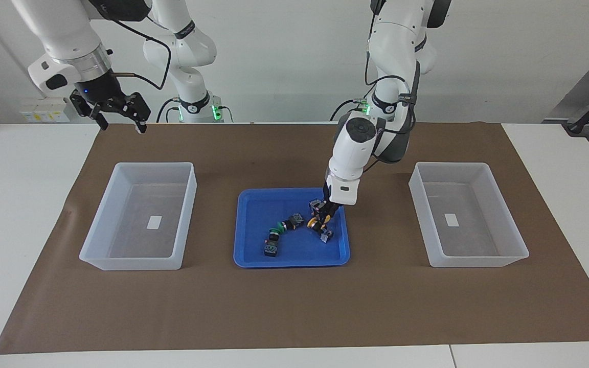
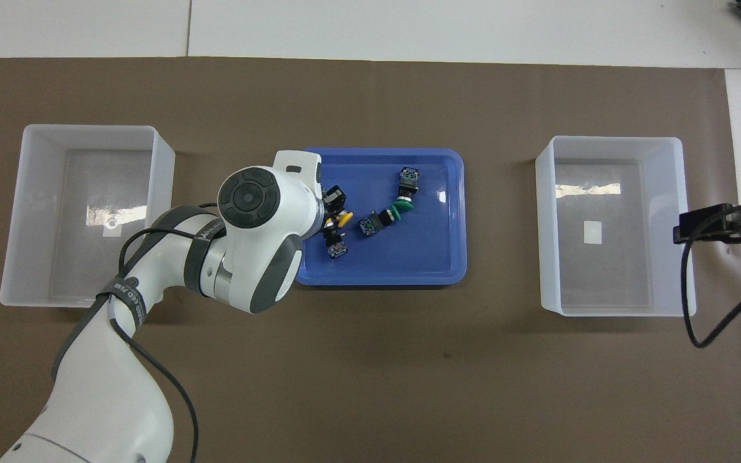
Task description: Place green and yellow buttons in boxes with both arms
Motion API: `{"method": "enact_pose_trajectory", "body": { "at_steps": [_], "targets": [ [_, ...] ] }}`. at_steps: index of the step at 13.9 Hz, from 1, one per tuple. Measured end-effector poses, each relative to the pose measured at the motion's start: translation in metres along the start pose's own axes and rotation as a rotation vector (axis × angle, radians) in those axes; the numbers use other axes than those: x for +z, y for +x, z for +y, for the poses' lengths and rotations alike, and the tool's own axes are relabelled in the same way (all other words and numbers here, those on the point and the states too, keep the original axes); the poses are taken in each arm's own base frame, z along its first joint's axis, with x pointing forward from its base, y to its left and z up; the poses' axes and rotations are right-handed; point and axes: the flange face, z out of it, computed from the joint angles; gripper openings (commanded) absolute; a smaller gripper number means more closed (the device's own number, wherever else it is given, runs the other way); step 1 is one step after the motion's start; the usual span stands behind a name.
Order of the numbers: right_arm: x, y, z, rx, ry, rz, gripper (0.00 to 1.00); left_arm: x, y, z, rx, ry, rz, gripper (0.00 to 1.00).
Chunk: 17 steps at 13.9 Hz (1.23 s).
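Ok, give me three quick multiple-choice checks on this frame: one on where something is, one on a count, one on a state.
1. Where is the left hand?
A. Over the box at the right arm's end
B. Down in the blue tray, at the yellow buttons
C. Raised over bare brown mat

2. How many green-capped buttons lie in the tray?
A. None
B. Two
C. Four

3. What is in the two translucent boxes?
A. A yellow button each
B. All four buttons
C. No buttons

Answers:
1 B, the left hand is lowered into the tray corner, on a yellow button.
2 B, one green button touches a second green button, cap against cap.
3 C, the box at the left arm's end and the box at the right arm's end show only a label each.
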Motion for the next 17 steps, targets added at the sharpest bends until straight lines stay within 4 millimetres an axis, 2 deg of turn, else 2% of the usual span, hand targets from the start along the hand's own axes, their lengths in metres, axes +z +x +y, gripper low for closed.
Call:
{"method": "enact_pose_trajectory", "body": {
  "at_steps": [4, 6, 8, 10, 12, 14, 17],
  "targets": [
    [0.0, 0.0, 0.0, 0.0, 0.0, 0.0, 1.0, -0.037, 0.02, 0.015, -0.015, -0.007, -0.001, 0.0],
    [0.0, 0.0, -0.001, -0.001, 0.0, 0.004, 1.0, -0.062, 0.045, 0.013, -0.047, -0.005, -0.002, 0.0],
    [0.004, 0.006, -0.01, -0.005, 0.015, 0.051, 1.0, -0.093, 0.082, 0.004, -0.075, 0.002, -0.006, 0.0],
    [0.019, 0.014, -0.04, 0.027, 0.037, 0.099, 1.0, -0.131, 0.116, -0.009, -0.077, -0.004, -0.032, 0.0],
    [0.041, 0.023, -0.087, 0.057, 0.056, 0.139, 1.0, -0.164, 0.152, -0.032, -0.062, 0.001, -0.049, 0.0],
    [0.067, 0.035, -0.13, 0.077, 0.075, 0.172, 1.0, -0.182, 0.191, -0.067, -0.032, 0.013, -0.057, 0.0],
    [0.107, 0.05, -0.182, 0.123, 0.105, 0.204, 1.0, -0.196, 0.255, -0.139, 0.049, 0.018, -0.058, 0.0]
  ]
}}
